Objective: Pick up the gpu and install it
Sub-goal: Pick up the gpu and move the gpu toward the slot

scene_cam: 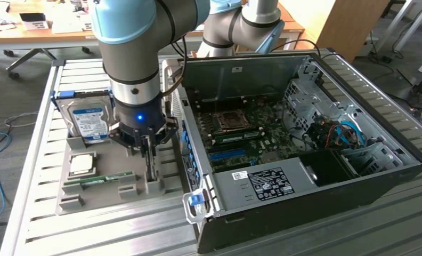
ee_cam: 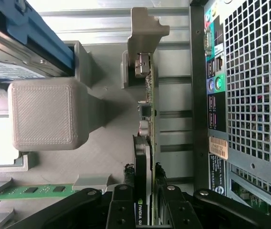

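Note:
The gpu point(scene_cam: 152, 166) stands on its edge in a slot of the grey holder tray point(scene_cam: 97, 198), at the side of the tray nearest the computer case. In the wrist view it is a thin dark card point(ee_cam: 148, 112) running from a grey end post toward the camera. My gripper point(scene_cam: 149, 152) points straight down over it. Its black fingers point(ee_cam: 125, 191) press against both faces of the card, so my gripper point(ee_cam: 144, 193) is shut on it. The card still rests in the holder.
The open computer case point(scene_cam: 296, 160) lies at the exterior view's right, its motherboard point(scene_cam: 240, 133) exposed and its vented rear panel point(ee_cam: 249, 95) close beside the card. The tray also holds a blue-labelled hard drive point(scene_cam: 89, 120), a processor point(scene_cam: 81, 164) and a green memory stick point(scene_cam: 97, 180).

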`<move>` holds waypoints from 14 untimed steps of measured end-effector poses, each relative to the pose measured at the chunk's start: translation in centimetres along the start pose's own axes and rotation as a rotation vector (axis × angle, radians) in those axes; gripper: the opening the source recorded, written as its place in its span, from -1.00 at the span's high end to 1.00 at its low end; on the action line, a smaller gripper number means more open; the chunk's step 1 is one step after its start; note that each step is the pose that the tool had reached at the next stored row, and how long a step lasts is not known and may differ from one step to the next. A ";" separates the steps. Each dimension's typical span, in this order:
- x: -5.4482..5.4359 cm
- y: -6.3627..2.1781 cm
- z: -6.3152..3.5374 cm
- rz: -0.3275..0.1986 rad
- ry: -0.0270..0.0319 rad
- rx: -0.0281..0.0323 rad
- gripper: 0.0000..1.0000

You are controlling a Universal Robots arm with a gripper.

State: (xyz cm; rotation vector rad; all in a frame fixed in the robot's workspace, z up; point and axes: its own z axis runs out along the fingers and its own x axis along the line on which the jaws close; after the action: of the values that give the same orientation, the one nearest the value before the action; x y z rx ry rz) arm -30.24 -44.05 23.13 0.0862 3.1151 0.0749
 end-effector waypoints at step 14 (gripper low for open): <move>0.0 0.00 0.00 -0.018 0.0009 0.0001 0.47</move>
State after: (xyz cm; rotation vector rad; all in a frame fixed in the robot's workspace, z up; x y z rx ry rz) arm -30.24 -44.05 23.13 0.0575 3.1163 0.0744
